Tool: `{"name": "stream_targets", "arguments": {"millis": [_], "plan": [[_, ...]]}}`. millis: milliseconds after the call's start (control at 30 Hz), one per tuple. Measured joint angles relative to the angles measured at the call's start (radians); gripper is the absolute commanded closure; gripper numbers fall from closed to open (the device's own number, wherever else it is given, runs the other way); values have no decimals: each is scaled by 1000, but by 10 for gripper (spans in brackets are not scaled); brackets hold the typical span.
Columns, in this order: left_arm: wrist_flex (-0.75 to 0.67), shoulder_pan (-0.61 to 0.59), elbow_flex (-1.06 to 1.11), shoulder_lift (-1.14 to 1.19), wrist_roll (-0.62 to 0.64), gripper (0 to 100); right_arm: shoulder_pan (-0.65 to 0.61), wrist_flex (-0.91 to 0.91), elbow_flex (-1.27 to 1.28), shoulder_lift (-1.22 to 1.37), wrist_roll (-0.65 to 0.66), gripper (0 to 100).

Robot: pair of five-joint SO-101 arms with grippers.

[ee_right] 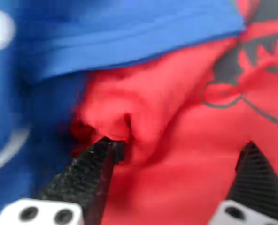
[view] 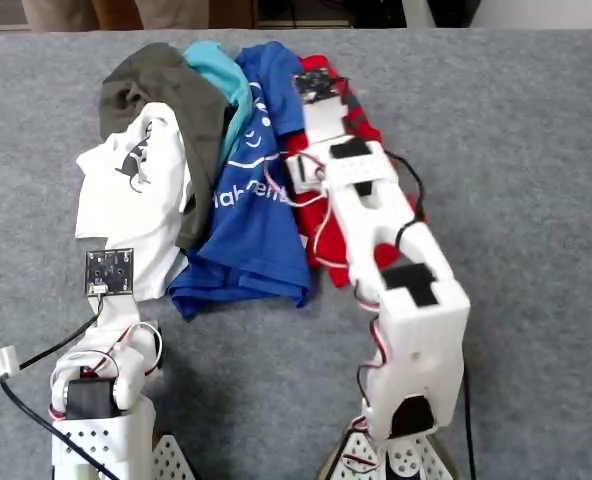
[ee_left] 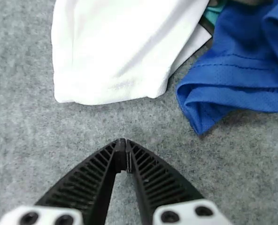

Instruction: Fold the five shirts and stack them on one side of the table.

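Note:
Several shirts lie in a loose pile at the back of the grey table: white shirt (view: 131, 190), olive shirt (view: 171, 90), teal shirt (view: 221, 65), blue shirt (view: 251, 215) and red shirt (view: 361, 125). My right gripper (ee_right: 176, 152) is open, low over the red shirt (ee_right: 176, 117) beside the blue shirt's hem (ee_right: 129, 37). One of its fingers (ee_right: 94, 161) presses into a red fold. My left gripper (ee_left: 123, 146) is shut and holds nothing. It rests over bare table just short of the white shirt's near edge (ee_left: 115, 70), with a blue shirt corner (ee_left: 223, 98) nearby.
The right arm (view: 376, 210) stretches from the front edge across the red shirt. The left arm (view: 101, 370) stays at the front left. Bare grey table (view: 516, 150) spreads to the right of the pile and along the front.

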Motion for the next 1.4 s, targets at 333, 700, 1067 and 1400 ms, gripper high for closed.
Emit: {"name": "stream_targets", "arguments": {"millis": [333,700,1067,1400], "plan": [[0,0,0,0,0,981,12,92,-44,37,0,722],[0,0,0,0,0,981,78,124,-46,37,26,998],[0,0,0,0,0,981,160,575,-374,-124,35,997],[0,0,0,0,0,981,330,726,-835,-410,35,997]]}}
